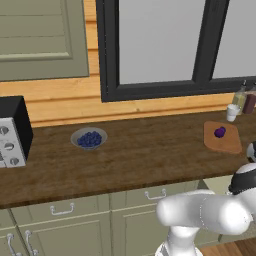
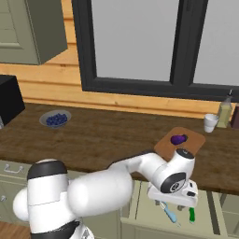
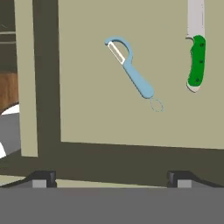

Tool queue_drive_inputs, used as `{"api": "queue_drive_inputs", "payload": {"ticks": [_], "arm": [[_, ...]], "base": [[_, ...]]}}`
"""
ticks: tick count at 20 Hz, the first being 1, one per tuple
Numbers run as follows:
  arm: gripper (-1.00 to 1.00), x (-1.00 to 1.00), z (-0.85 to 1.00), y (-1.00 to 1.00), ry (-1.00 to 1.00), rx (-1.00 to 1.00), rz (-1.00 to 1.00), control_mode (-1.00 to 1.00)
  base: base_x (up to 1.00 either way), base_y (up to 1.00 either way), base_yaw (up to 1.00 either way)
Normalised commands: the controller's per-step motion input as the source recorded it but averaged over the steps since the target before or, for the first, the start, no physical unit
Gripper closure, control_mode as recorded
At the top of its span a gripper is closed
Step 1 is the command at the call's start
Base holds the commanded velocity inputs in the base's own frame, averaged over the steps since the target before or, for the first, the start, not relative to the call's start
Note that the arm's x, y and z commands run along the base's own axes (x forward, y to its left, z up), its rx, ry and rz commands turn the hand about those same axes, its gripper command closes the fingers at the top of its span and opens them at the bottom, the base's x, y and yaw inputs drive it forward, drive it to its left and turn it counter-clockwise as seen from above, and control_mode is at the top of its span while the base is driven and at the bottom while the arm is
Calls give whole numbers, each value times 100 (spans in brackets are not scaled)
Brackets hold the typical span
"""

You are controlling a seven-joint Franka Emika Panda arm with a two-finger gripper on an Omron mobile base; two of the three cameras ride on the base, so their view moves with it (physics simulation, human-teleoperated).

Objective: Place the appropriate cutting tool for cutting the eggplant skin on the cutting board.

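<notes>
Task barely begun: eggplant (image 2: 177, 139) lies on the cutting board (image 2: 164, 145) on the counter (image 2: 102, 140), while peeler (image 3: 131, 69) and green-handled knife (image 3: 196, 57) lie untouched in the open drawer (image 3: 87, 109) below the spread, empty gripper (image 3: 111, 178).

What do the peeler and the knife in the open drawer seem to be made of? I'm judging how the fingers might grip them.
The peeler looks like smooth light-blue plastic with a thin pale blade, likely metal, across its head. The knife has a glossy green handle, seemingly plastic, with small dark dots that may be rivets, and a flat grey blade that reads as metal. Both lie on the drawer floor, matte beige.
</notes>
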Motion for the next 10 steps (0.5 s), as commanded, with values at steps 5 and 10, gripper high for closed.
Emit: {"api": "queue_drive_inputs", "payload": {"ticks": [5,10], "arm": [[-100,0,-47,-5,0,5,0,-100],[-100,0,-47,0,1,4,0,-100]], "base": [[0,0,0],[0,0,0]]}}
